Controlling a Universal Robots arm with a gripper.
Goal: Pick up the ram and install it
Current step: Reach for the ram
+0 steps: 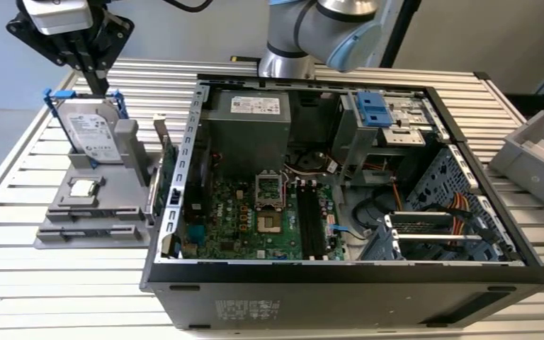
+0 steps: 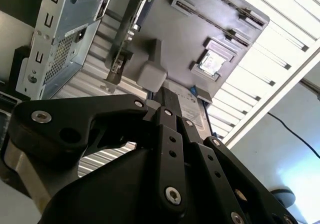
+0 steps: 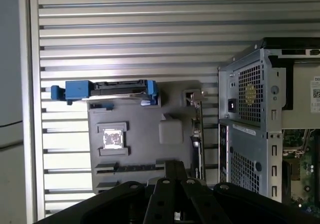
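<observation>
End effector [image 1: 99,81] near blue-framed HDD [image 1: 94,134].

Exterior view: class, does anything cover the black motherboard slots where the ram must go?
Nothing visible does. The case lies open upward, and the black slots sit bare beside the processor socket. The gripper hangs above the hard drive, at the exterior view's left.

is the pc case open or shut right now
Open. In the exterior view the computer case lies on its side with its upper face uncovered, so the motherboard and the power supply inside are in plain sight.
</observation>
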